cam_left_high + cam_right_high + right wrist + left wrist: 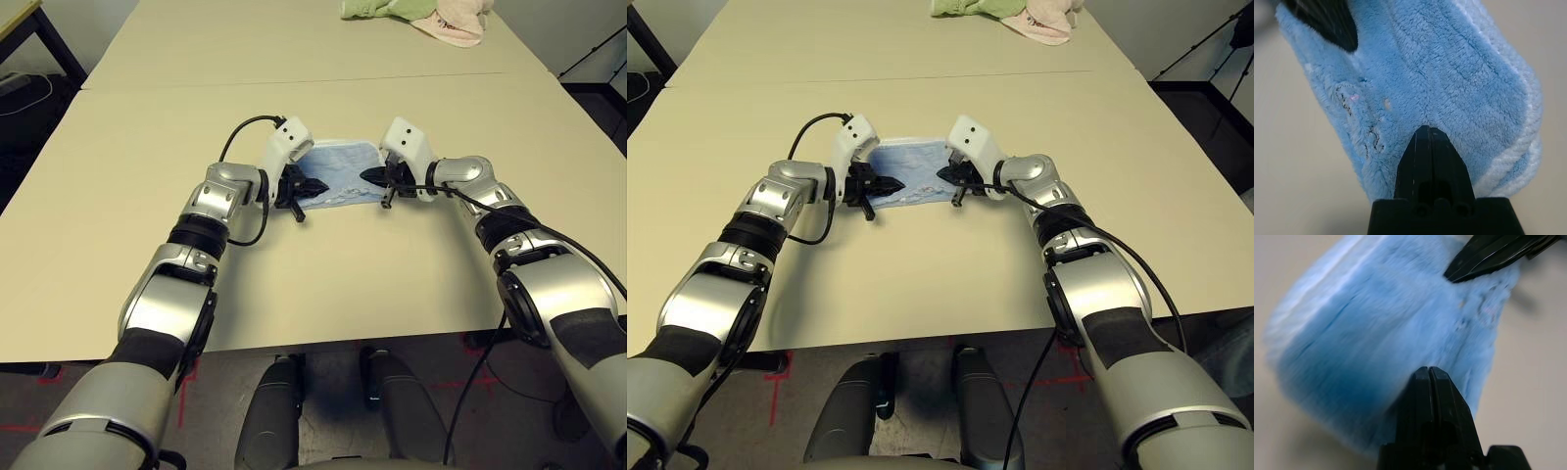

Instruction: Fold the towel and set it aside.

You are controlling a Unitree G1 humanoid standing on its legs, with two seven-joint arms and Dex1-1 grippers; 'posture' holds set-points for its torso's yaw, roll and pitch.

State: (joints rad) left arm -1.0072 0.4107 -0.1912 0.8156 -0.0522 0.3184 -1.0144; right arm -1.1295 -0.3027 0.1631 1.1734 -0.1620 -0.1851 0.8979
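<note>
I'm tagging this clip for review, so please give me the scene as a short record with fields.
surface: pale table
main item: light blue towel, already folded over into a narrow rectangle, white edging along its far side
left gripper: shut, at the towel's left part
right gripper: shut, at the towel's right part
marking: small dark stitched marks near the towel's near edge
background: green cloth and pink cloth together on the far side of the table
task state: towel folded over, not yet set aside
</note>
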